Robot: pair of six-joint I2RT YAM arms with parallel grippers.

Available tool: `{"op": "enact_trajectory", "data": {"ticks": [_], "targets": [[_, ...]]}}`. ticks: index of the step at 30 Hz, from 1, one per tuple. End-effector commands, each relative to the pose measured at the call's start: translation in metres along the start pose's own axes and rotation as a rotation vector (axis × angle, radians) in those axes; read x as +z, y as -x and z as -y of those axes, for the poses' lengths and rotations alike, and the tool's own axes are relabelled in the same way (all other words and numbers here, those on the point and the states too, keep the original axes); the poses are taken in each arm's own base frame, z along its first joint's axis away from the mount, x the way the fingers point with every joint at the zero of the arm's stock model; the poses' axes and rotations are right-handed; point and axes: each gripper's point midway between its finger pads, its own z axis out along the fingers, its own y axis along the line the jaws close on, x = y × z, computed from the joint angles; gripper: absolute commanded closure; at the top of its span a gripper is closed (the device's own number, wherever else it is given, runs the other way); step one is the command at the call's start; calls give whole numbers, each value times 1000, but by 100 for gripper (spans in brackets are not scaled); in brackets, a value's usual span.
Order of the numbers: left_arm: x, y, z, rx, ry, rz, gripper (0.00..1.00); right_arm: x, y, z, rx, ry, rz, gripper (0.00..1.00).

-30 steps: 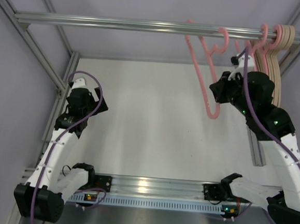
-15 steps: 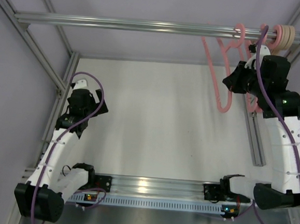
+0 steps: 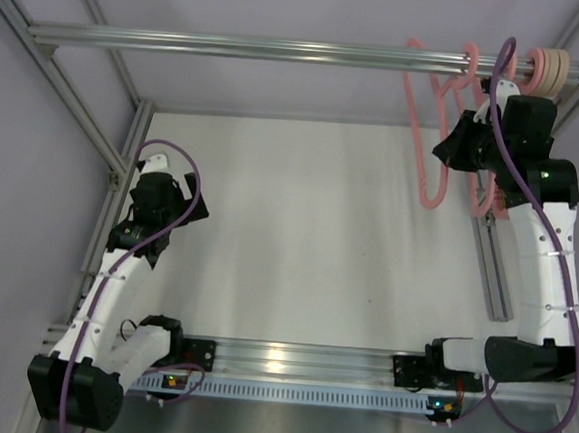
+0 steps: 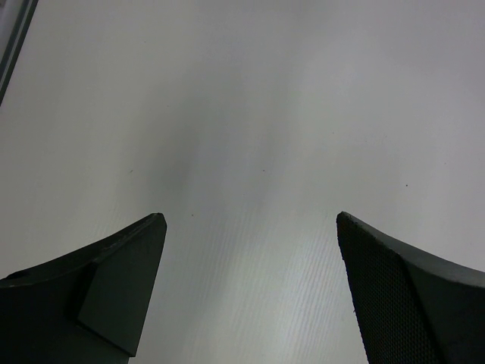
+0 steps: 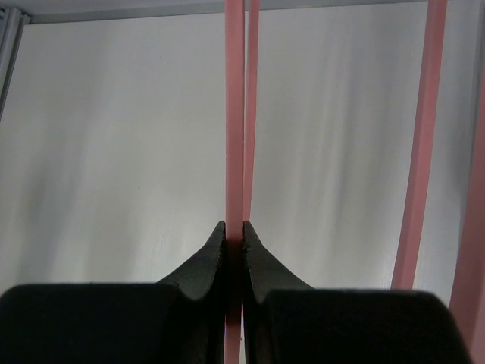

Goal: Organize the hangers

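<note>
Two risks stand out, the bigger first. The right fingers [image 5: 224,241] are pressed shut on a thin bar of one pink hanger [image 5: 235,114], just below the rail [image 3: 233,45]. The pink hangers [image 3: 428,177] hang crowded and crossed along the rail's right part. A sideways pull along the rail would therefore likely drag the neighbours with it. A snagged hook could then lift off and drop to the bench [image 3: 299,227] under the rail. The lesser risk is the grip itself: it is narrow, on a smooth rounded bar, so the hanger may swivel or slip between the fingers. In the wrist view a second pink strip lies just beside the held one. I cannot tell whether it belongs to the same hanger, and catching both would spoil a clean move.

The hangers are thin, rounded loops with curved hooks. The pink ones dangle tilted from the rail, to the left of the beige hangers [image 3: 554,67], whose hooks sit bunched tight at the rail's right end. The left fingers [image 4: 144,250] are spread wide with nothing between them, over the bench well below the rail's left half.
</note>
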Motion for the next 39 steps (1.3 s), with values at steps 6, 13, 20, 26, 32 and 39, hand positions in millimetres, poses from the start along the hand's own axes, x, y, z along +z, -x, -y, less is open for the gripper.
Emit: {"op": "enact_trajectory", "data": {"ticks": [6,13,20,26,32,39], "targets": [[-2,3,1,8,-13,23,2,6,6,19,24,-50,-17,100],[-3,4,1,9,-13,26,2,-9,13,61,103,-148,27,100],[-2,3,0,8,-11,24,2,-17,11,76,129,-188,36,100],[-5,8,1,3,-13,39,2,-42,18,65,96,-182,103,48],[-19,19,8,-22,-54,73,2,-93,26,51,58,-216,235,17],[-70,55,11,-33,-100,183,2,-177,31,24,-13,-242,465,1]]}}
